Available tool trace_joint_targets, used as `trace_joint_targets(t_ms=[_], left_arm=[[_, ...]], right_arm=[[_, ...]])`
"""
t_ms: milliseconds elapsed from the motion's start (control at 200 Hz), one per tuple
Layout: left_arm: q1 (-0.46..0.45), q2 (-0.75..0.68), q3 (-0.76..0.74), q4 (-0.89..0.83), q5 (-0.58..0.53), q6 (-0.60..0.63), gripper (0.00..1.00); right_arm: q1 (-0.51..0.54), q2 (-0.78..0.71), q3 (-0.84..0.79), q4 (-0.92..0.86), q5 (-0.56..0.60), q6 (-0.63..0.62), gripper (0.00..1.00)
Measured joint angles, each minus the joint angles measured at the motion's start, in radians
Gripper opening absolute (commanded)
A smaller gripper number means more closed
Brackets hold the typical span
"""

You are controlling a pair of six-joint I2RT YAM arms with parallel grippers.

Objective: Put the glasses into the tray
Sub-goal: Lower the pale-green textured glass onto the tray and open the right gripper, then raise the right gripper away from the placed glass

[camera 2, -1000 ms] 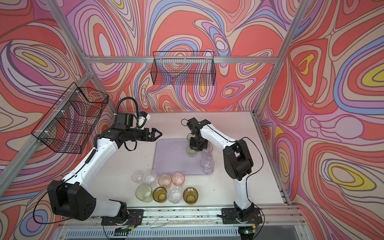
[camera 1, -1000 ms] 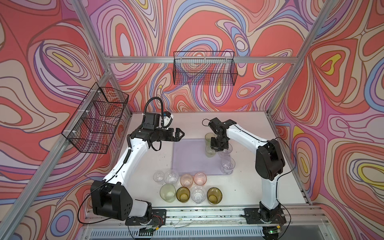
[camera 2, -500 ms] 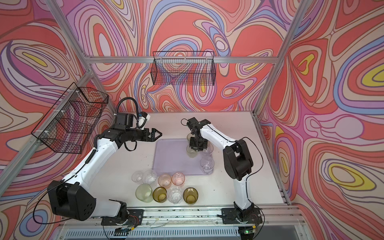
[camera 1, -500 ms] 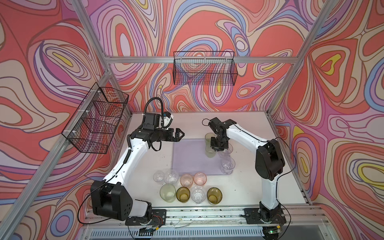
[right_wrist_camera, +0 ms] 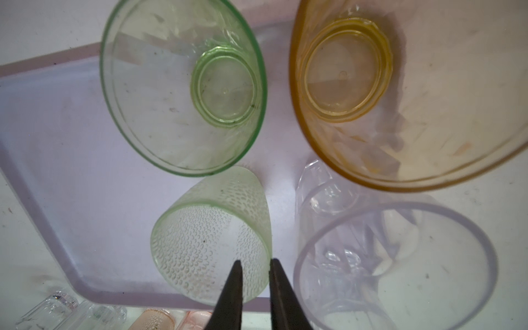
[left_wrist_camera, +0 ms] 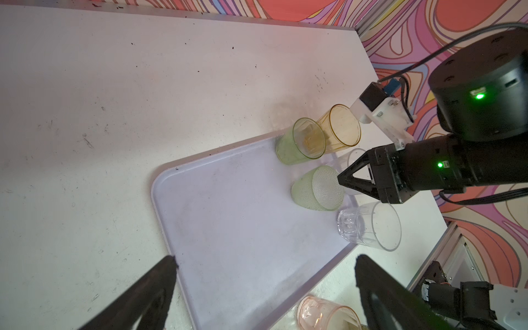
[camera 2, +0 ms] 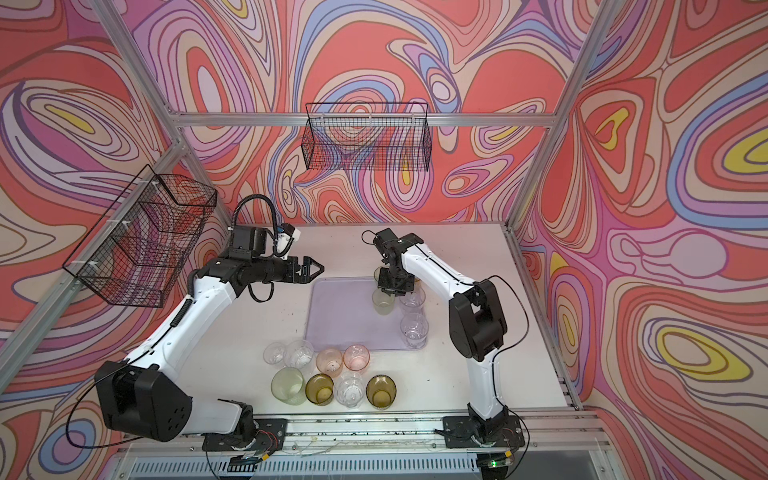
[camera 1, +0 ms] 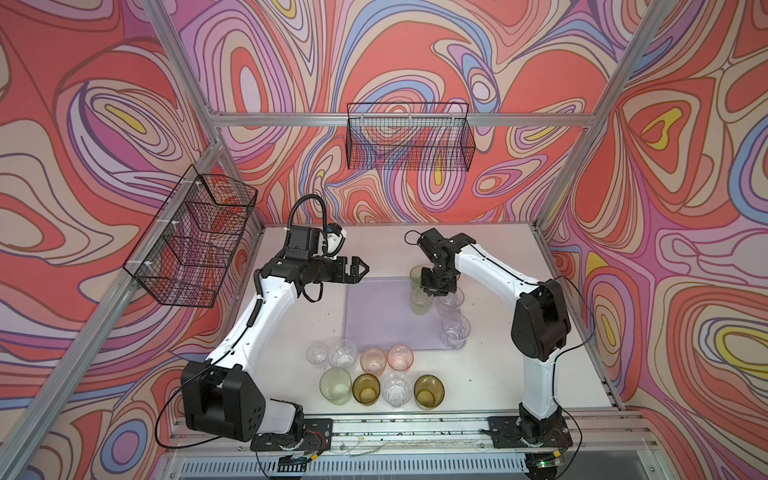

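- The right gripper (right_wrist_camera: pixel 254 264) has its jaws slightly parted, one fingertip inside the dimpled pale green glass (right_wrist_camera: pixel 200 234) and one outside its wall.
- That glass stands upright on the lavender tray (right_wrist_camera: pixel 71 143).
- Close around it stand a smooth green glass (right_wrist_camera: pixel 183 85), an amber glass (right_wrist_camera: pixel 400 100) and a clear glass (right_wrist_camera: pixel 400 271).
- Pink glasses (right_wrist_camera: pixel 155 321) show partly outside the tray's rim.

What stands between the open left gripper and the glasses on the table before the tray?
Nothing visible. Between the left gripper and those glasses lies only the bare left part of the low tray.
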Motion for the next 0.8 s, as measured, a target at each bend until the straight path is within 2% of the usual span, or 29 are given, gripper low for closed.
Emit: trace_joint_targets(t_ms=[566,801], left_arm=[[0.000,-0.001,0.000,0.000,0.000,0.000,1.00],[0.000,-0.001,0.000,0.000,-0.007,0.001,1.00]], right_arm=[[0.000,-0.144,0.037,-0.042,0.024,-0.027,0.22],[0.002,-0.253,-0.007,-0.049,0.023,-0.048,0.23]])
